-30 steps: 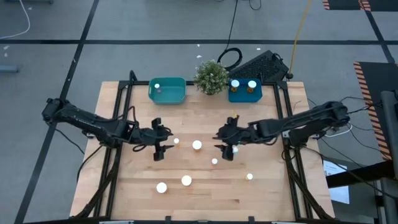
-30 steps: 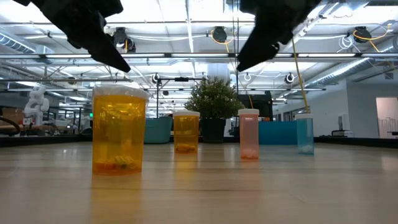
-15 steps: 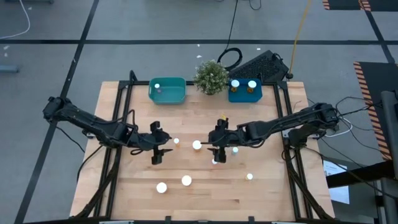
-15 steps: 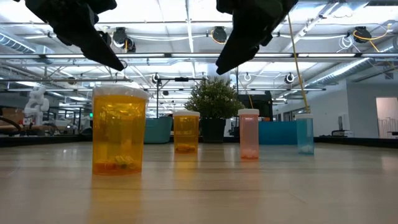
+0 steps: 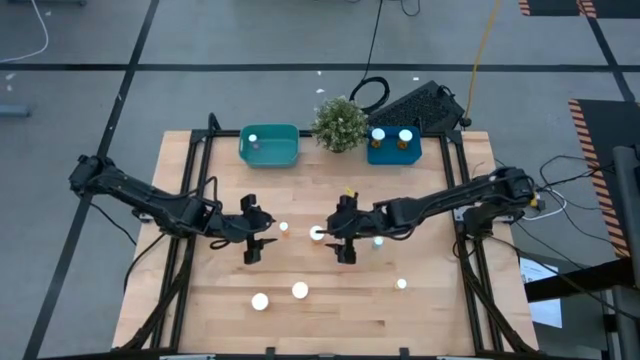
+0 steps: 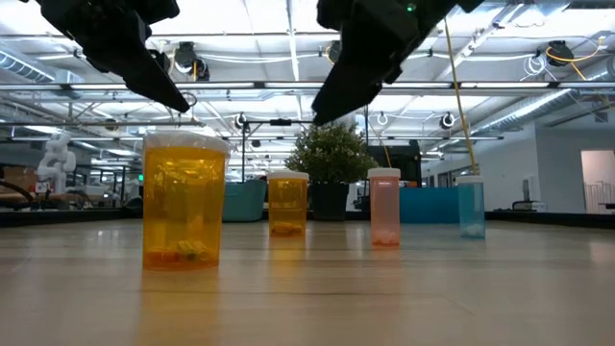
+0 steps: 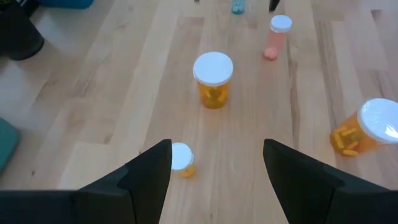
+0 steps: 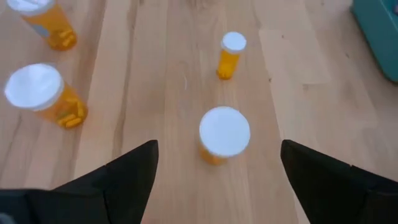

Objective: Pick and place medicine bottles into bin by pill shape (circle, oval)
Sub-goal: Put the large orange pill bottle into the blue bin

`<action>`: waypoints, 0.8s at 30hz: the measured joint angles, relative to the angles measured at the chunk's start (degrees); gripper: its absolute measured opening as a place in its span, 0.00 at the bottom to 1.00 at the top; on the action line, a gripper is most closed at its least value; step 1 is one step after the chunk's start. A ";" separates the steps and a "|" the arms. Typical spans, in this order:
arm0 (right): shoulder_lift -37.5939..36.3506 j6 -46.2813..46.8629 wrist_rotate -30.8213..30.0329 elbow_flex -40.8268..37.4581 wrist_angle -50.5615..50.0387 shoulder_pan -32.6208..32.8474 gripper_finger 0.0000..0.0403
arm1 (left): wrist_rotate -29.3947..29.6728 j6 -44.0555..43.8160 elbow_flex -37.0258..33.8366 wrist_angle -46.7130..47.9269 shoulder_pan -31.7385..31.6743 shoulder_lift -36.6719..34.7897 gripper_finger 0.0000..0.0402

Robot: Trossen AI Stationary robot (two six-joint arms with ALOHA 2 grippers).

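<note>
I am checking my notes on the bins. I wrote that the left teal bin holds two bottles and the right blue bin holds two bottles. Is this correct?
Not quite. In the high view the teal bin holds only one bottle, not two. The rest stands: the blue bin holds two bottles, one beside the other.

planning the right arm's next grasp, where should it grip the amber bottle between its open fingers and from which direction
Grip the amber bottle across its round body just under the white cap, coming down at a slant from the right. It stands upright with bare wood all around, and the right gripper is moving toward it with fingers spread wide. A cap-only pinch might slip.
</note>
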State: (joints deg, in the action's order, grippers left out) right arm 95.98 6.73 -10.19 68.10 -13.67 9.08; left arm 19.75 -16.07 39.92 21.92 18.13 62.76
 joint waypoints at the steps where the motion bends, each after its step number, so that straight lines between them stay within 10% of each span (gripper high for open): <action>1: 0.68 -0.20 0.26 0.00 0.94 -0.34 0.83 | 0.00 0.02 0.00 -0.01 0.00 0.00 0.64; 24: 9.03 -4.44 8.78 0.20 11.46 -4.86 0.83 | 0.31 1.36 0.00 0.52 -0.20 0.00 0.64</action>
State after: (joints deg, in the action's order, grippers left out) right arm 105.01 2.30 -1.42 68.29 -2.21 4.22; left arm 20.05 -14.71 39.92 22.44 17.93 62.76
